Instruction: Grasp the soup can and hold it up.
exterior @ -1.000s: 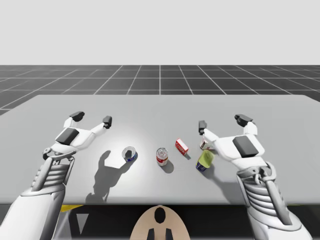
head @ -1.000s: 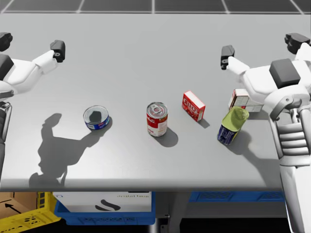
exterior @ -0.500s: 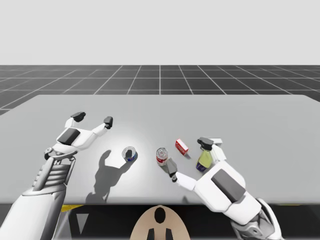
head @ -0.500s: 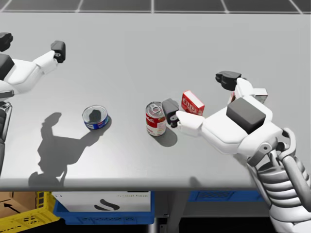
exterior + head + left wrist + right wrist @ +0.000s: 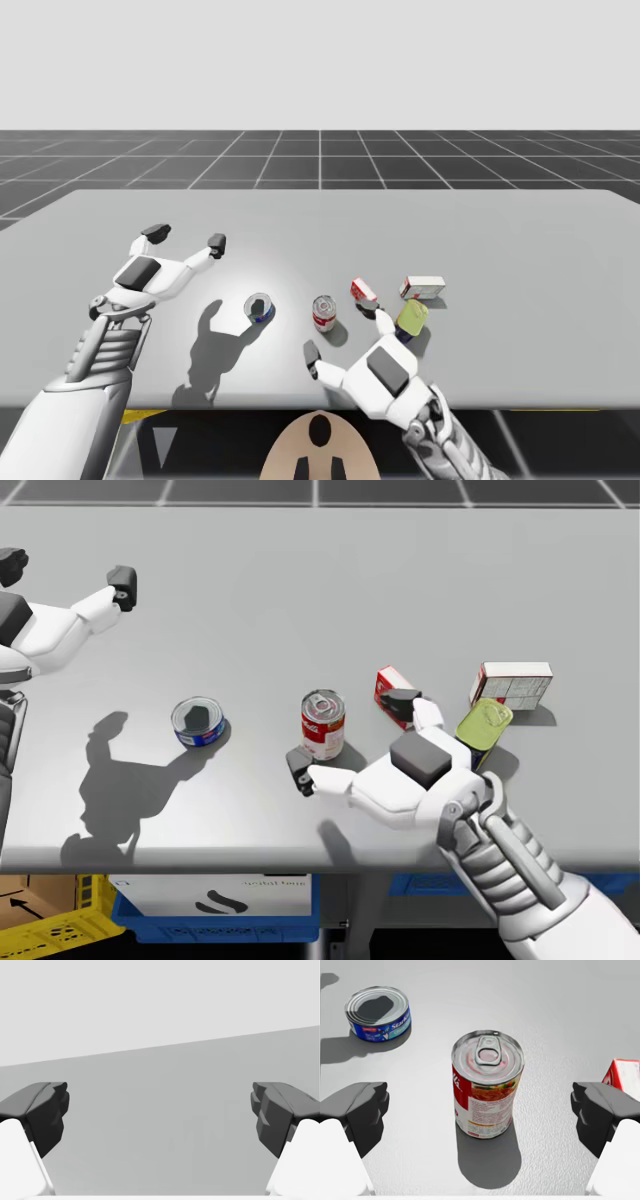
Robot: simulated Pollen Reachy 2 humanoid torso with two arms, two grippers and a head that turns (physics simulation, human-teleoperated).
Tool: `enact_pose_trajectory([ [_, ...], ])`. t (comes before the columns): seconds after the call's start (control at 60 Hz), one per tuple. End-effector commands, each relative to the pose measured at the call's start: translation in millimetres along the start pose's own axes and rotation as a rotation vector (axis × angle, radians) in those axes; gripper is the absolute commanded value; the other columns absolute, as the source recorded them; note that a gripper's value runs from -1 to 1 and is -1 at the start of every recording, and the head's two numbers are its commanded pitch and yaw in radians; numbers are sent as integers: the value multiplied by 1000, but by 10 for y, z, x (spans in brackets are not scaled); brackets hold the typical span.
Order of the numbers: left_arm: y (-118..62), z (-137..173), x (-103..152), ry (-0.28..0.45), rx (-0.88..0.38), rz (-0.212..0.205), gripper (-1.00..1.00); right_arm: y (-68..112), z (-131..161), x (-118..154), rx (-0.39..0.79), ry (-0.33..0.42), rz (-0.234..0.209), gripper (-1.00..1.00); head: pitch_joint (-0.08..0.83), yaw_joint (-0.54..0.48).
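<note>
the soup can (image 5: 487, 1085) stands upright, red-and-white label, silver pull-tab lid, just ahead of my right claw (image 5: 350, 736), spread wide, empty; left claw (image 5: 185, 237) likewise.

Left arm (image 5: 105, 345): stretched forward at the left side; left gripper (image 5: 185, 238) with fingers spread wide.
Right arm (image 5: 440, 445): angled inward toward the middle; right gripper (image 5: 348, 340) low, fingers wide apart.

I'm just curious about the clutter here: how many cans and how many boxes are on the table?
Cans: 3 - red and white soup can, low blue can, yellow-topped can
Boxes: 2 - small red box, white box
Total: 5
</note>
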Motion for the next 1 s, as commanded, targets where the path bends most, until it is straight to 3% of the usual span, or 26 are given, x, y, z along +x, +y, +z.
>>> enact_pose_trajectory([
  [0.017,2,0,3,0,2,-2,-1000,141,-251,-36,21,15,-55,-1000,725,-9],
  [0.267,5,2,9,-3,3,-3,-1000,162,-567,-69,11,34,-21,-1000,725,-2],
  [0.567,7,9,14,-5,7,1,-1000,162,-876,-139,20,74,-18,-1000,726,-1],
  [0.717,10,10,16,-8,10,-4,-1000,197,-936,-148,93,82,-35,-1000,723,0],
  [0.767,9,9,15,-9,11,-7,-1000,212,-917,-156,120,85,-75,-555,723,0],
  [0.783,9,9,15,-10,11,-8,-1000,217,-909,-156,129,81,-100,68,723,0],
  [0.8,8,8,16,-10,11,-8,-1000,217,-894,-147,144,95,-128,880,723,0],
  [0.833,7,9,17,-11,11,-9,-1000,214,-885,-145,141,95,-139,1000,723,0],
  [1.0,0,5,16,-11,12,-11,-1000,183,-844,-135,152,94,-160,1000,695,3],
])
